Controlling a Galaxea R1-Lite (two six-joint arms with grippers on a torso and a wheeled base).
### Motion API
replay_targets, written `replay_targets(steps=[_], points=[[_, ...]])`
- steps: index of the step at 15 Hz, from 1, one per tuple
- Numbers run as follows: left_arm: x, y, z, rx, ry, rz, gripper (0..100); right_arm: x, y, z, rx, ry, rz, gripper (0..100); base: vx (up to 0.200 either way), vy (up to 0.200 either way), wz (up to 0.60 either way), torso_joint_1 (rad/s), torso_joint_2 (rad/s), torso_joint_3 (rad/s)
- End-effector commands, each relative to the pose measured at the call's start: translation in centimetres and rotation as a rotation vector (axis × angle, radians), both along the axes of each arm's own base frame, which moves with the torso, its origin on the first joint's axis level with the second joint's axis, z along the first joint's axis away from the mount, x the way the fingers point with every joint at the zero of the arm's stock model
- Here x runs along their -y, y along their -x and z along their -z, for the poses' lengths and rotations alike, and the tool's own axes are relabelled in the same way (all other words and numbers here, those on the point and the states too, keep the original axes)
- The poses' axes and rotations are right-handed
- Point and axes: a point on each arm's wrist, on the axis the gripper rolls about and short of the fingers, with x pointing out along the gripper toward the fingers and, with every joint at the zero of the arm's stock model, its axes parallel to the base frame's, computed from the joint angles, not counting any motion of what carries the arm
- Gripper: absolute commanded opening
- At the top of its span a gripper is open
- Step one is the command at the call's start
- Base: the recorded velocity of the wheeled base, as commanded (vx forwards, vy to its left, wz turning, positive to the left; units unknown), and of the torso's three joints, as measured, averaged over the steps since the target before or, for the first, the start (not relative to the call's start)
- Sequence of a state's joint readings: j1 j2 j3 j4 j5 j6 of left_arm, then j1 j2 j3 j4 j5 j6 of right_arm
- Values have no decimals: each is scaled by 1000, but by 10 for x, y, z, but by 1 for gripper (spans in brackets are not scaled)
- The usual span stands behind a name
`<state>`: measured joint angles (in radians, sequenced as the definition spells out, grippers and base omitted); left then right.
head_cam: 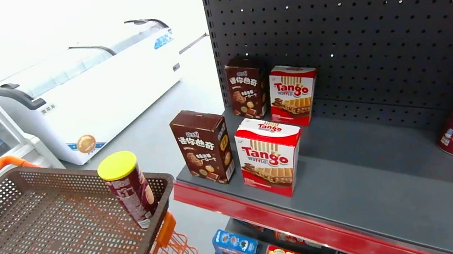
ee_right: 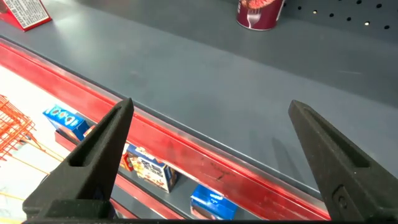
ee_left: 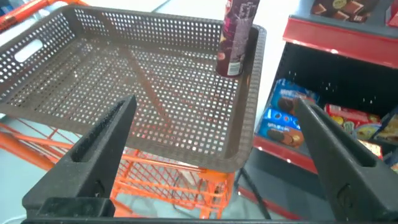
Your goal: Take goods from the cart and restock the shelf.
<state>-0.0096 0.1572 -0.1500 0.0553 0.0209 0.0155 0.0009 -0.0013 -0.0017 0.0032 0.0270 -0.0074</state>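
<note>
Left claw (ee_left: 212, 102) and right claw (ee_right: 211, 104) both gape wide, holding nothing. Shelf (head_cam: 357, 178) fills the head view's right; cart basket (head_cam: 43, 252) sits lower left, one chip can (head_cam: 128, 188) standing at its right corner. Fetching stage, seemingly: next, left claw should straddle that can.

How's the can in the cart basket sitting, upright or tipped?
Upright: the can stands on its base in the basket corner by the shelf, yellow lid up.

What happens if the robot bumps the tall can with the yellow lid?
The can is tall and narrow, so it would probably tip easily. Being round, it might then roll across the basket.
</note>
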Motion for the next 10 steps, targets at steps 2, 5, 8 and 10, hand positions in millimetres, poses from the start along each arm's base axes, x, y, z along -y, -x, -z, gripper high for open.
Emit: replay_targets(steps=[2, 5, 8, 10], points=[[1, -25, -17, -166, 7, 28, 100, 0, 0, 0, -1, 0, -1, 100, 0, 0, 0, 0, 0, 0], [2, -41, -20, -271, 37, 66, 100, 0, 0, 0, -1, 0, -1, 100, 0, 0, 0, 0, 0, 0], [1, -61, -32, -336, 46, 37, 100, 0, 0, 0, -1, 0, -1, 100, 0, 0, 0, 0, 0, 0], [2, -80, -33, -359, 4, 57, 100, 0, 0, 0, -1, 0, -1, 100, 0, 0, 0, 0, 0, 0]])
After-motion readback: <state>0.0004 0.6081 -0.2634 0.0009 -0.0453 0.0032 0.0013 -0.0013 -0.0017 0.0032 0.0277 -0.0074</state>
